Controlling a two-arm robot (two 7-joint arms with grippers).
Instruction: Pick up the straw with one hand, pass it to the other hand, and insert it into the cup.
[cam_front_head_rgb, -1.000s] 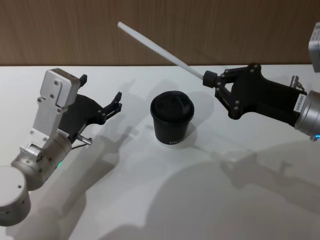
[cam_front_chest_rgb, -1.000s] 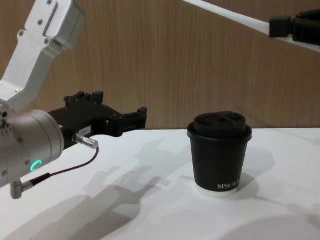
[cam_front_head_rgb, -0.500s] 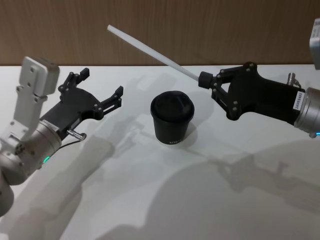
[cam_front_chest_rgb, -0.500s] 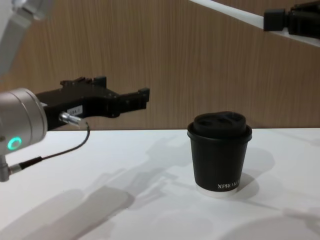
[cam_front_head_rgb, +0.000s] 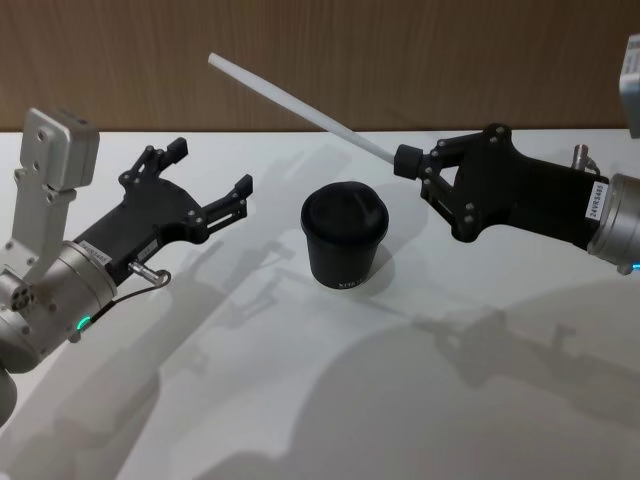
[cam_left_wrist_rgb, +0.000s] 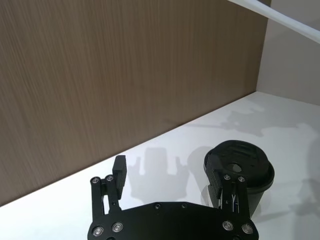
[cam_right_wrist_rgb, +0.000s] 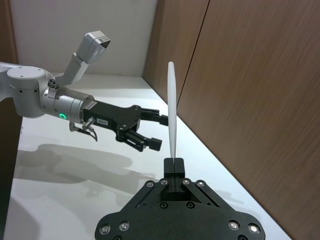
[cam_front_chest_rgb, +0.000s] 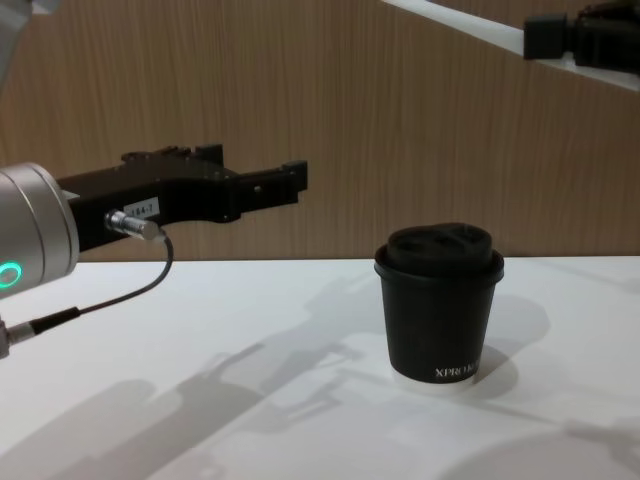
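The long black, silver-wristed left gripper (cam_front_head_rgb: 210, 167) has lifted and reached toward the frame's centre; the black right gripper (cam_front_head_rgb: 405, 160) has carried the thin white straw (cam_front_head_rgb: 300, 105) slightly leftward.

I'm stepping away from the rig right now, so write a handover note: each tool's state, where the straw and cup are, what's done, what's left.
The right tool is shut on one end of the straw, holding it in the air, slanted up toward the robot's left.
The left tool is open and empty, raised over the table left of the cup, apart from the straw.
The cup stands upright between the tools, lid on.
Done: straw picked up.
Left: pass it to the left tool, then insert it into the cup.
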